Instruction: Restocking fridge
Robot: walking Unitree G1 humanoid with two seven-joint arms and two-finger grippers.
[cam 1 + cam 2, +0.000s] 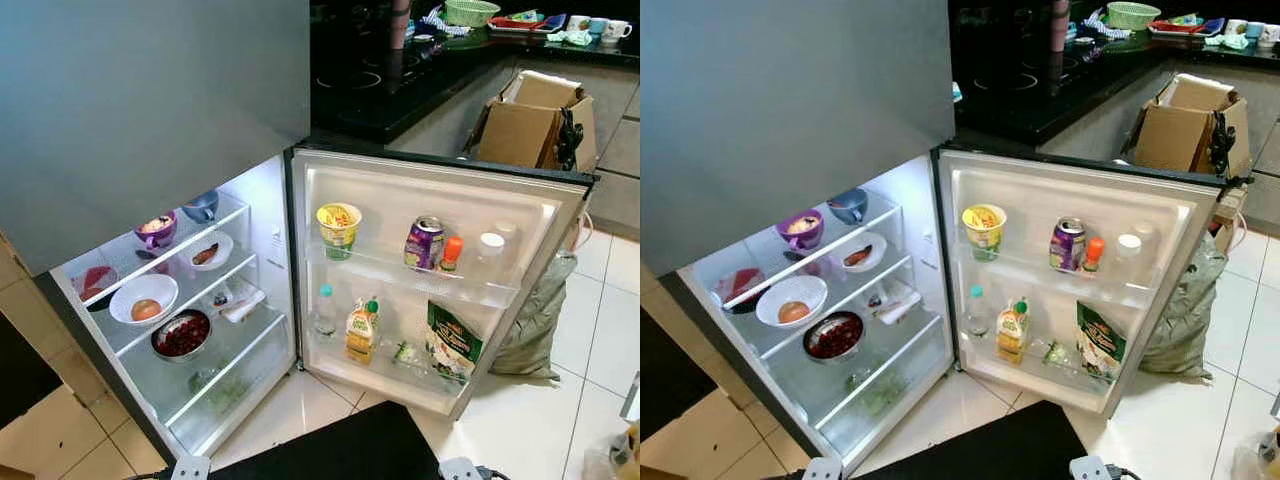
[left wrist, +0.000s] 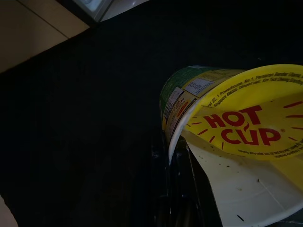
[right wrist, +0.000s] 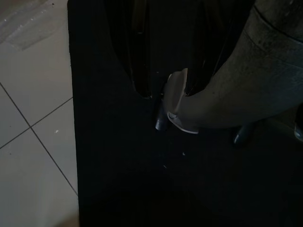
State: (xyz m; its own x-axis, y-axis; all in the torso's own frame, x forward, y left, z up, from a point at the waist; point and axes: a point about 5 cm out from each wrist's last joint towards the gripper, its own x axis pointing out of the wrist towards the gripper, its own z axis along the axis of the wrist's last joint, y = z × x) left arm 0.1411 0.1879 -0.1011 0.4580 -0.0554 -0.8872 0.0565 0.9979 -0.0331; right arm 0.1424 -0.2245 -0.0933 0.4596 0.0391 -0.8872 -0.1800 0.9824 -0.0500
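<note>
Yellow and green, a noodle cup (image 2: pixel 227 137) marked "HOT CUP" is sitting in the left pincer (image 2: pixel 182 198), with dark fingers (image 2: pixel 189 189) showing just under its peeled-back lid, though how tightly they are closing on it is too dark to tell. The right pincer (image 3: pixel 165 94) is hanging over a black tabletop above the white tiled floor (image 3: pixel 33 142), its two long fingers (image 3: pixel 137 71) standing a little apart with a small pale piece between their tips; whether they are gripping anything I cannot tell. Ahead, the fridge (image 1: pixel 230 330) is standing with its door (image 1: pixel 440 270) swung wide open. On the door's upper rack a second noodle cup (image 1: pixel 339 230) is sitting apart from a purple can (image 1: pixel 424 243) and a small orange-capped bottle (image 1: pixel 451 254). Below, a clear bottle (image 1: pixel 325 311), a juice carton (image 1: pixel 361 331) and a green packet (image 1: pixel 452 343) are standing in the lower rack. Inside, the shelves are carrying a purple bowl (image 1: pixel 155 231), a blue cup (image 1: pixel 202 207), a white bowl (image 1: pixel 144 298) and a dish of red fruit (image 1: pixel 182 335). A cardboard box (image 1: pixel 535 125) is leaning beside the dark surface (image 1: pixel 400 90).
</note>
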